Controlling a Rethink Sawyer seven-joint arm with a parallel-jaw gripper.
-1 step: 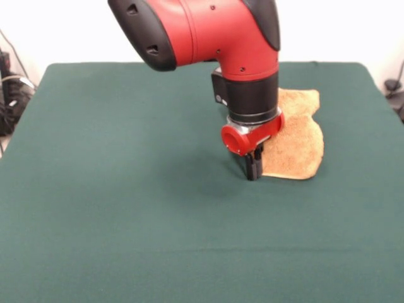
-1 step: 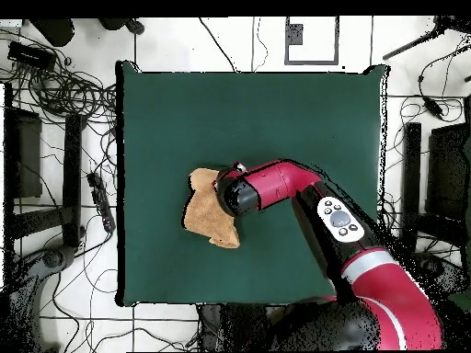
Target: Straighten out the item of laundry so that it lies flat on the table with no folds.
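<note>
Front view: the robot's hand reaches down to the green tabletop, fingers drawn narrow at the near left edge of the orange towel, likely pinching it to pull a fold out.

Overhead view: the towel lies rumpled left of centre, partly under the arm.

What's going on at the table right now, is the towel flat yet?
Not yet. The red and black Sawyer arm has its gripper down at the near edge of the golden-orange towel, at table level. The towel lies on the green table in an uneven, bunched shape with wavy edges rather than spread square, so it does not look straightened. Whether the gripper has pinched the cloth cannot be told from either view.
</note>
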